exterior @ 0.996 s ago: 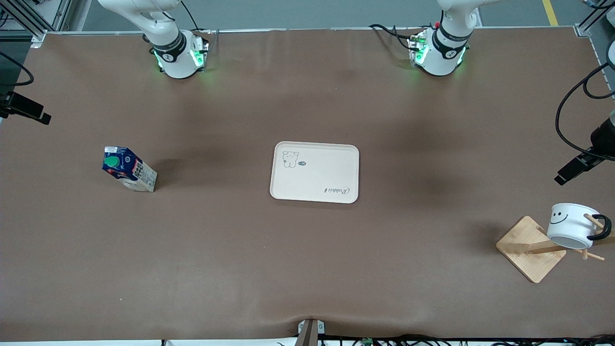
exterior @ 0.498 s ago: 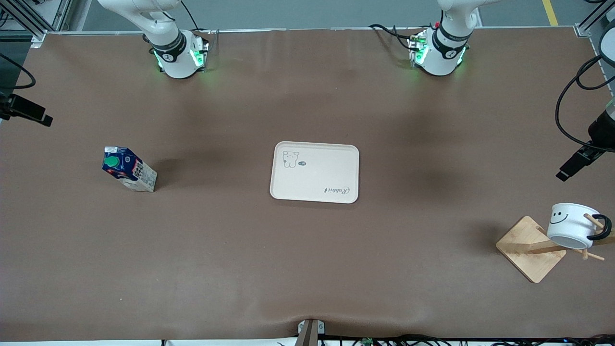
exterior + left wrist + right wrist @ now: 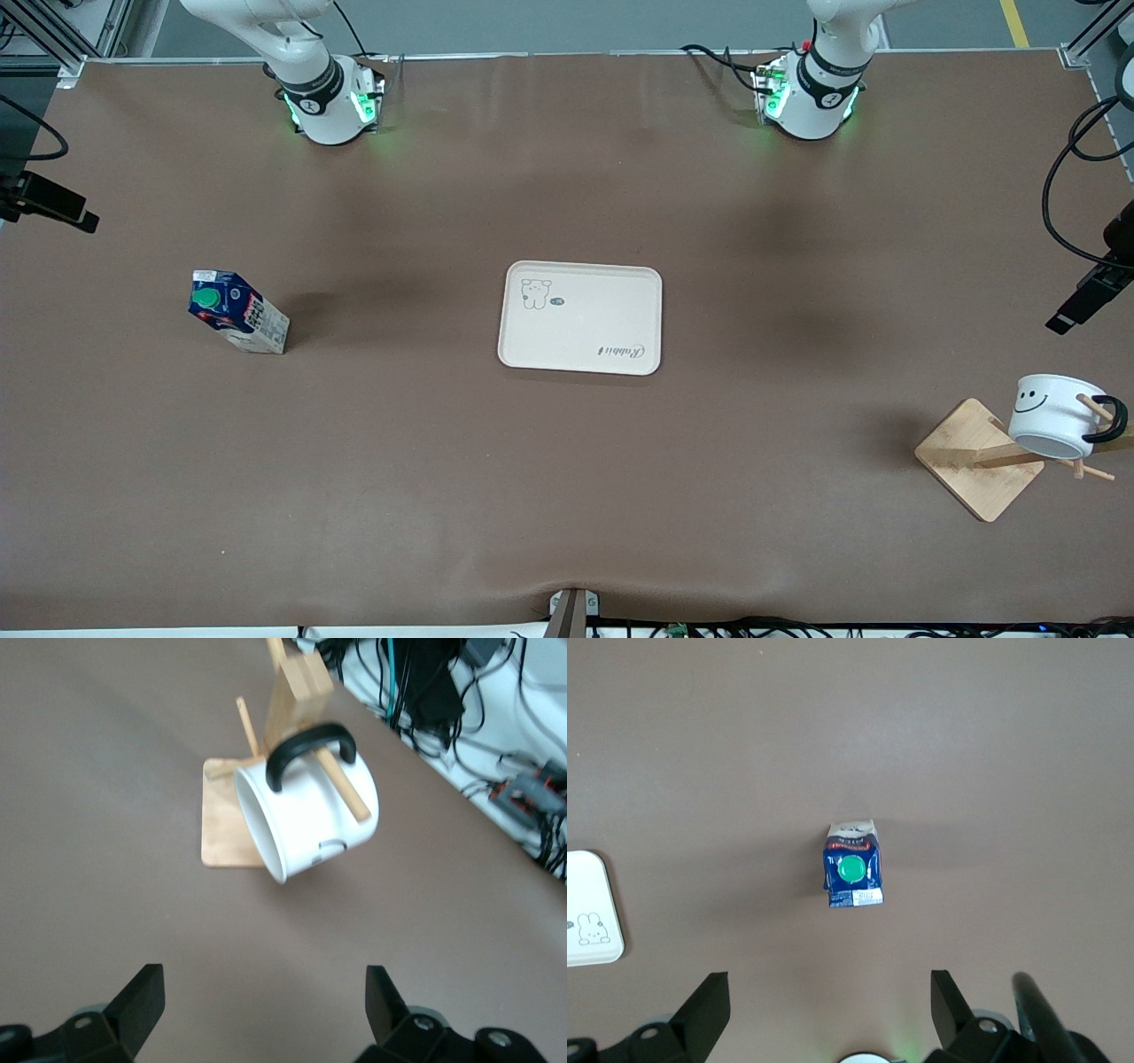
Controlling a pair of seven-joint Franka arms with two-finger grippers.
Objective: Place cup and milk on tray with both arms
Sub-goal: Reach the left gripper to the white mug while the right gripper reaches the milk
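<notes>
The white cup (image 3: 1054, 415) with a smiley face hangs by its black handle on a peg of a wooden rack (image 3: 979, 459) at the left arm's end. The milk (image 3: 237, 312) stands upright at the right arm's end. The cream tray (image 3: 580, 317) lies mid-table with nothing on it. My left gripper (image 3: 263, 1010) is open and empty, high over the table beside the cup (image 3: 306, 815). My right gripper (image 3: 830, 1005) is open and empty, high above the table near the milk (image 3: 852, 873).
The rack's square wooden base (image 3: 221, 828) and upright post carry the cup off the table. Cables and boxes (image 3: 523, 797) lie off the table edge near the rack. A corner of the tray (image 3: 589, 908) shows in the right wrist view.
The left gripper has drifted toward the table edge at the left arm's end. The right arm has barely moved. Cup, milk and tray have not moved.
</notes>
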